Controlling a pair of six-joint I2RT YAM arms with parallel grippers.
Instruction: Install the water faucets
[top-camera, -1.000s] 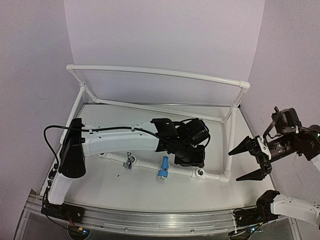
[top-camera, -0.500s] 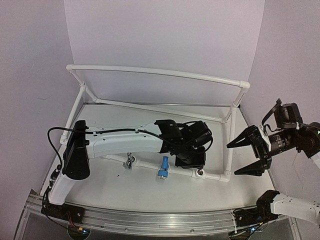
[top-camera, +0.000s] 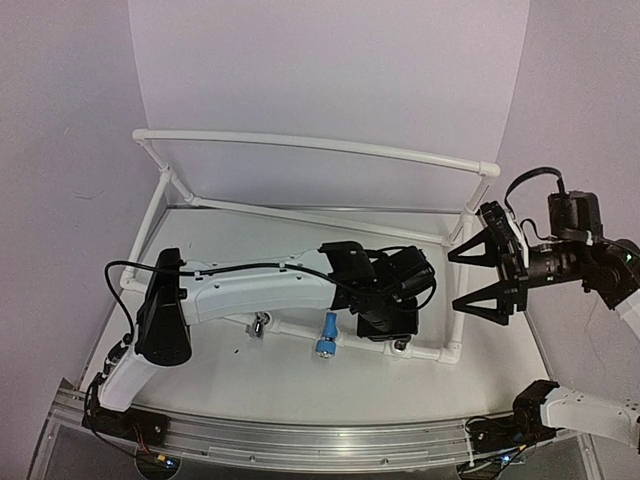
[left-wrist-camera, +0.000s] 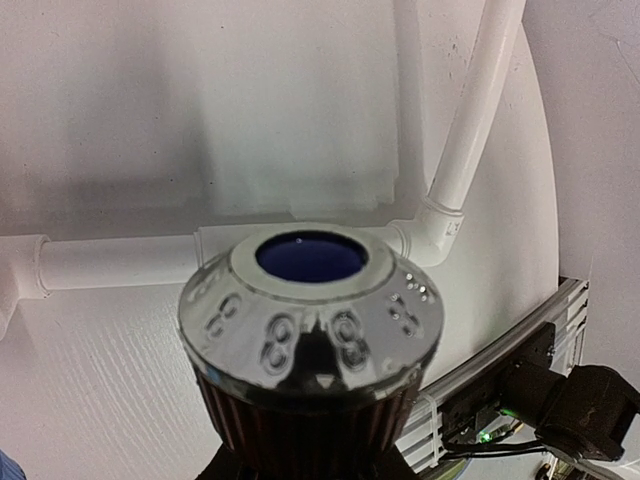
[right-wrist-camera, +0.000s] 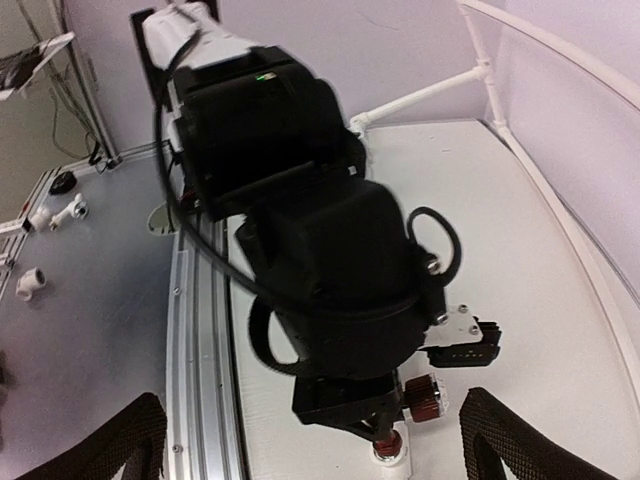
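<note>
Faucet (left-wrist-camera: 310, 325) clamped in left claw (right-wrist-camera: 383, 428) over pipe frame (left-wrist-camera: 120, 262), right claw (top-camera: 453, 283) agape

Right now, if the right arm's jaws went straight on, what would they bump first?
Probably the left arm's bulky black wrist, filling the view straight ahead of the open jaws. The white plastic pipe frame is near too, seemingly lower; depth is unclear.

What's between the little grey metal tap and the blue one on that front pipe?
Only a bare stretch of white pipe lies between the grey metal tap and the blue tap. The top view shows this.
</note>
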